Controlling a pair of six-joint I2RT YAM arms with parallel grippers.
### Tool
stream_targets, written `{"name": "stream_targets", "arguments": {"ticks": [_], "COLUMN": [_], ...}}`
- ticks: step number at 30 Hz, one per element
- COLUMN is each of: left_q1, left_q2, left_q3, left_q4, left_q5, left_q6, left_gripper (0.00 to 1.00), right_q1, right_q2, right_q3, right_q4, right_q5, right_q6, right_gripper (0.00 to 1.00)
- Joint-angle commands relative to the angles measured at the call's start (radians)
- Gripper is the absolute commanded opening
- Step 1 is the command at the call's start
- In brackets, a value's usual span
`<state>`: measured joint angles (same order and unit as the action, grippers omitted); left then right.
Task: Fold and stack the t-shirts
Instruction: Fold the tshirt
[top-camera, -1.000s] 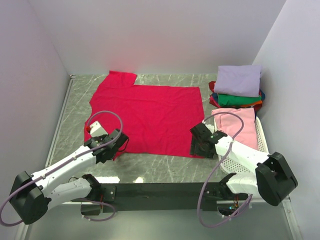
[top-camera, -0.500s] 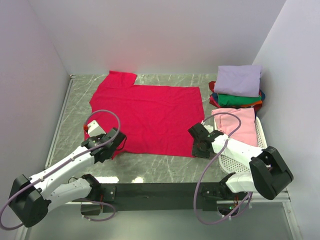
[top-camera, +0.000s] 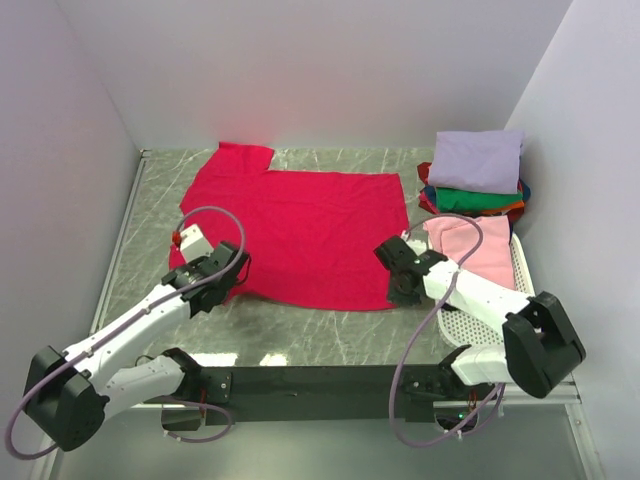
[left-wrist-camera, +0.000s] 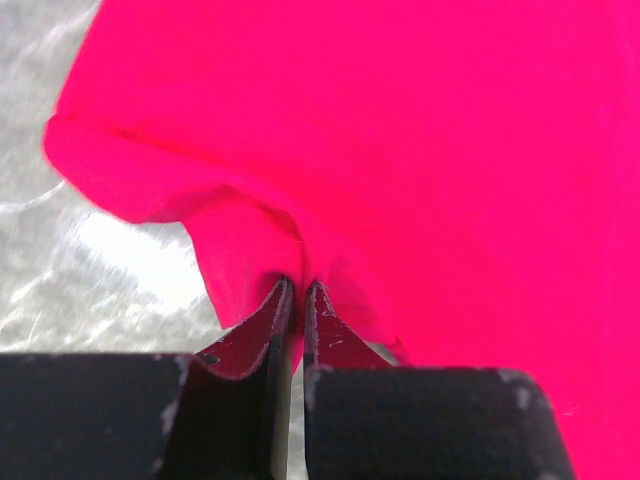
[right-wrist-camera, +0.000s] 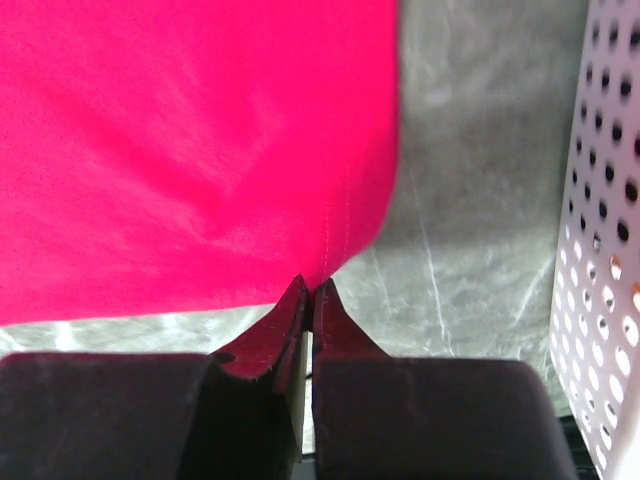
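In the middle of the frame, the red t-shirt (top-camera: 300, 230) lies flat on the bench (top-camera: 330, 340). My left pincer (left-wrist-camera: 297, 292) & right pincer (right-wrist-camera: 308, 290) pinch its near sleeve & near hem corner. Thin grip, so a fast lift could slip the cloth out.

Grey marble tbl (top-camera: 330, 335), white perforated basket (right-wrist-camera: 610, 250) at rt; white walls (top-camera: 300, 70)

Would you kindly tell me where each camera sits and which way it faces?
Top external: above, behind the bases, looking down on the table; left arm and right arm show.
Left wrist: on the left arm, looking past the left gripper, shut on the red t-shirt.
Right wrist: likewise; right gripper shut on its hem beside the white basket.
Shared: all show the red t-shirt.
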<state>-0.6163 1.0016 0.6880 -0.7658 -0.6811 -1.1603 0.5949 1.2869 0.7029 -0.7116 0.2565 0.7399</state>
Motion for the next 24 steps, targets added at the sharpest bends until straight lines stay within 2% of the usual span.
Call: {"name": "stream_targets", "arguments": {"ticks": [1,10,14,24], "left_q1": [0.03,0.121,0.15,0.158], "left_q2": [0.031,0.169,0.262,0.437], "left_q3": [0.071,0.154,0.195,0.341], "left_q4": [0.123,0.315,0.4,0.5], "left_q5": [0.009,0.041,0.08,0.026], "left_q6": [0.16,0.437,0.494,0.622], "left_gripper": [0.01,0.01,0.01,0.01], "right_q1": [-0.012,-0.101,-0.133,-0.188], "right_q2": [0.041,0.147,0.216,0.357], "right_q3": [0.107,0.269,0.331,0.46], "right_q4": [-0.017,0.015,0.032,0.064], "right_q5": [0.052,0.04,0.029,-0.02], "right_q6": [-0.053,-0.191,-0.247,-0.35], "right_gripper": [0.0,0.0,0.0,0.0]}}
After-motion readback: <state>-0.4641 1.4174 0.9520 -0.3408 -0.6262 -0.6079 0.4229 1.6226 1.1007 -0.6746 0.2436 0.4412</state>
